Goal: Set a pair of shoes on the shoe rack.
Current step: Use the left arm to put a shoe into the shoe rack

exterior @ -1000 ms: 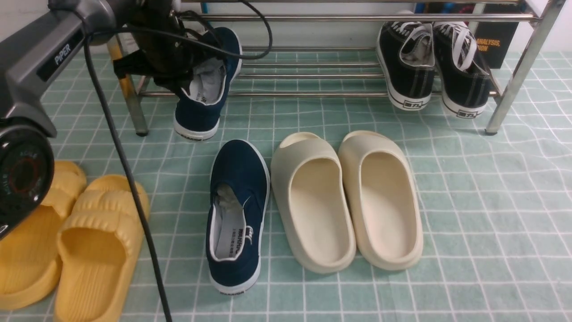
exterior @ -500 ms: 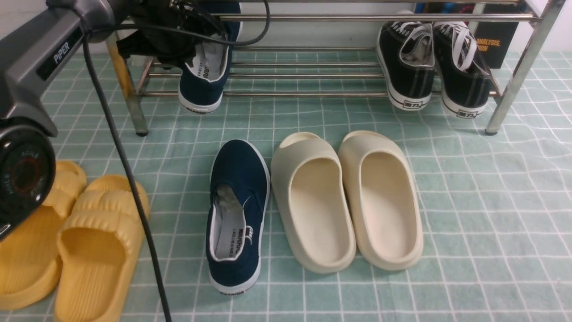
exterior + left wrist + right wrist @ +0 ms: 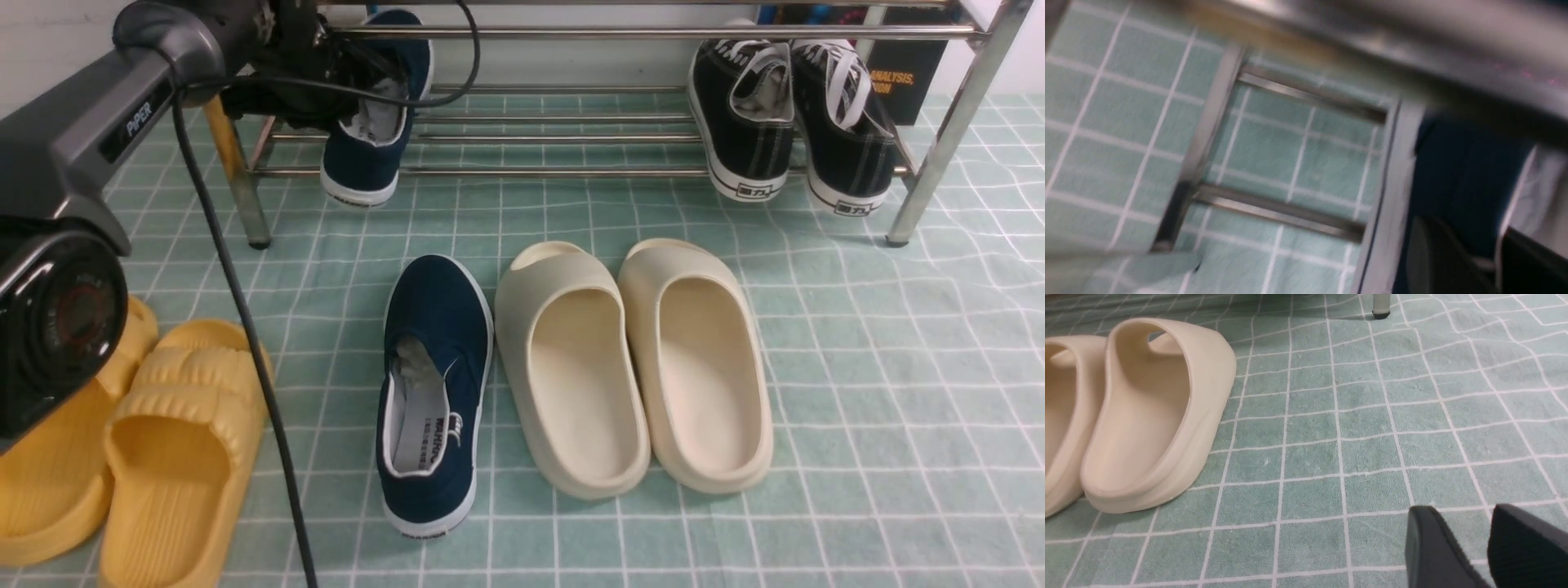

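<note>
One navy shoe (image 3: 359, 159) sits toe-in on the lower bars of the rack (image 3: 571, 171), at its left end, heel hanging over the front bar. That looks deep enough to rest there, I'd judge. The left gripper (image 3: 1466, 237) is right at its collar, but the wrist view is smeared, so I cannot tell whether the fingers pinch the edge or stand clear. The other shoe (image 3: 433, 392) lies on the cloth (image 3: 898, 367) in front of the rack, heel toward us, easy to take. The right gripper (image 3: 1464, 516) hangs low in front of the rack, fingers apart, empty.
</note>
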Robot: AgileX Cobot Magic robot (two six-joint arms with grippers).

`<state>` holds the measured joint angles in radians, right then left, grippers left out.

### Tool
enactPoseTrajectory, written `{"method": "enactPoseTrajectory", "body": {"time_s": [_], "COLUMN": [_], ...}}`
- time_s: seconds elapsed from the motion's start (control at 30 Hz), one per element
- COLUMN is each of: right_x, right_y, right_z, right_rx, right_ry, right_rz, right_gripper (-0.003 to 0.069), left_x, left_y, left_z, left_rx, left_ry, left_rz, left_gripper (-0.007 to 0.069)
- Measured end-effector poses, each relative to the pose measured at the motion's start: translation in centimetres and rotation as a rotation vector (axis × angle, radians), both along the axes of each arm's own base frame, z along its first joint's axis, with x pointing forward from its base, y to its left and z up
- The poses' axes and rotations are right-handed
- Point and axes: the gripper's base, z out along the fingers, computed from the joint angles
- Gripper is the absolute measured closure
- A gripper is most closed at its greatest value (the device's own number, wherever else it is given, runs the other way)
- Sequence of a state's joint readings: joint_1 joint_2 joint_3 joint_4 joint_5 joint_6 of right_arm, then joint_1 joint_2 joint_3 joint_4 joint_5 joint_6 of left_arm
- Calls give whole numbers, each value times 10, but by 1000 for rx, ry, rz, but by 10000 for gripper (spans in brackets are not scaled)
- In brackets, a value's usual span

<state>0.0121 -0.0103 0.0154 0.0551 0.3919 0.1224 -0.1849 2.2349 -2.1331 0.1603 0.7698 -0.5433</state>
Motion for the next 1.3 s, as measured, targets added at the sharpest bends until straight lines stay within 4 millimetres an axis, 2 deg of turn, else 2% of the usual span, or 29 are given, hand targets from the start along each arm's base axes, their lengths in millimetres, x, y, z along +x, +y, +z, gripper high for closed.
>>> {"method": "enactPoseTrajectory", "body": {"time_s": [0.07, 0.13, 0.2, 0.27, 0.3, 0.37, 0.47, 0.53, 0.63, 0.67, 0.73, 0.87, 1.03, 1.3], "right_x": [0, 0, 0, 0, 0, 0, 0, 0, 0, 0, 0, 0, 0, 0], "right_y": [0, 0, 0, 0, 0, 0, 0, 0, 0, 0, 0, 0, 0, 0], "right_z": [0, 0, 0, 0, 0, 0, 0, 0, 0, 0, 0, 0, 0, 0], "right_rx": [0, 0, 0, 0, 0, 0, 0, 0, 0, 0, 0, 0, 0, 0], "right_ry": [0, 0, 0, 0, 0, 0, 0, 0, 0, 0, 0, 0, 0, 0], "right_rz": [0, 0, 0, 0, 0, 0, 0, 0, 0, 0, 0, 0, 0, 0], "right_gripper": [412, 412, 412, 412, 412, 412, 412, 412, 412, 412, 412, 412, 412, 412], "left_x": [0, 0, -3, -7, -12, -16, -36, -46, -56, -56, -60, -56, -36, -27], "left_y": [0, 0, 1, 1, 2, 2, 6, 8, 5, 5, -8, -20, -17, -12], "left_z": [2, 3, 11, 17, 26, 34, 55, 58, 48, 48, 34, 17, -2, 2], "left_rx": [-14, -18, -25, -22, -9, 1, 55, 87, 86, 86, 8, -78, -50, -56], "left_ry": [-9, -11, -18, -15, -11, -9, 60, 139, 263, 263, 325, 324, 238, 147], "left_rz": [11, 15, 18, 16, 4, -7, -50, -74, -152, -152, -275, -350, -271, -140], "left_gripper": [328, 281, 190, 168, 160, 169, 264, 356, 512, 512, 638, 638, 638, 638]}}
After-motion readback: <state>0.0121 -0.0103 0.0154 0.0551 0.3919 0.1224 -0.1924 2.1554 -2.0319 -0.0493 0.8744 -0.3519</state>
